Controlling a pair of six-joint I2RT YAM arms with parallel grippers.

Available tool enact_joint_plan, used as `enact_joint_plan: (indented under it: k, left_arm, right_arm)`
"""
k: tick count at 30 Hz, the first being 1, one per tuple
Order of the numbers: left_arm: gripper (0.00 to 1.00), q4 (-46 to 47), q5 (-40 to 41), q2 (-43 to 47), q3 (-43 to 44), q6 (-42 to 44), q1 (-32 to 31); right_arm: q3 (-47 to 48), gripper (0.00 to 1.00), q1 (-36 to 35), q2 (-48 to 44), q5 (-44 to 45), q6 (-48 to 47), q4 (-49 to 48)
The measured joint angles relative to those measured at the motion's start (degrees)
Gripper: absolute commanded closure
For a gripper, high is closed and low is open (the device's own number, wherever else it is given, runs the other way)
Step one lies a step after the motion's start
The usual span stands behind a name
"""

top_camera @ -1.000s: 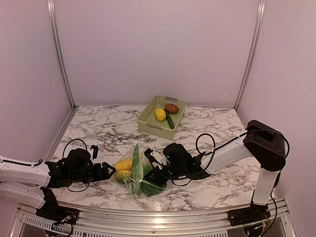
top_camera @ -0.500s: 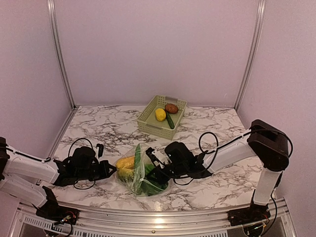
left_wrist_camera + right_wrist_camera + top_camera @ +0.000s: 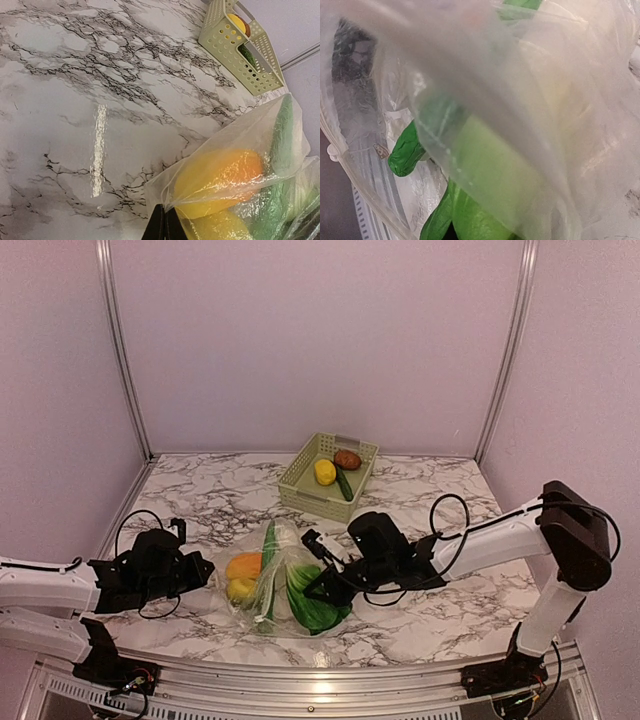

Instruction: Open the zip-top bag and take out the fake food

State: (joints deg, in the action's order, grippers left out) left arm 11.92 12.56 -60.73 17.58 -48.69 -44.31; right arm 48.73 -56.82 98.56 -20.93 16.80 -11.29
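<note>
The clear zip-top bag [image 3: 290,545] lies at the table's front centre, stretched between my two grippers. My left gripper [image 3: 207,570] is shut on the bag's left corner [image 3: 165,202], pinching the thin plastic. Fake food shows inside: an orange-yellow mango [image 3: 243,565], a yellow piece [image 3: 240,589] under it and a long green pod [image 3: 268,570]. My right gripper [image 3: 318,587] reaches in from the right and is shut on the white-green leafy vegetable [image 3: 485,170]. Bag film [image 3: 530,75] drapes over the right wrist camera and hides its fingers.
A pale green slotted basket [image 3: 300,472] stands behind the bag, holding a yellow lemon [image 3: 324,471], a brown piece [image 3: 347,459] and a green cucumber [image 3: 344,484]. Metal posts and purple walls close the back and both sides.
My left gripper closed on the bag's corner and drew back to the left. The right gripper moved right, the bag stretched flatter, and more of the leafy vegetable shows.
</note>
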Motion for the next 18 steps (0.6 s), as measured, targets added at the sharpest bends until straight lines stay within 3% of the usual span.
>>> enact_joint_plan:
  k: [10,18]
  left_arm:
    - [1.00,-3.2,1.6,-0.1,0.7,-1.5,1.7]
    - [1.00,-1.7,1.5,-3.6,0.7,-0.6,2.7]
  right_arm:
    - [-1.0,1.00,0.0,-5.9,-6.1,-3.3,6.6]
    - [-1.9,1.00,-0.5,-2.8,-13.1,-3.4,10.7]
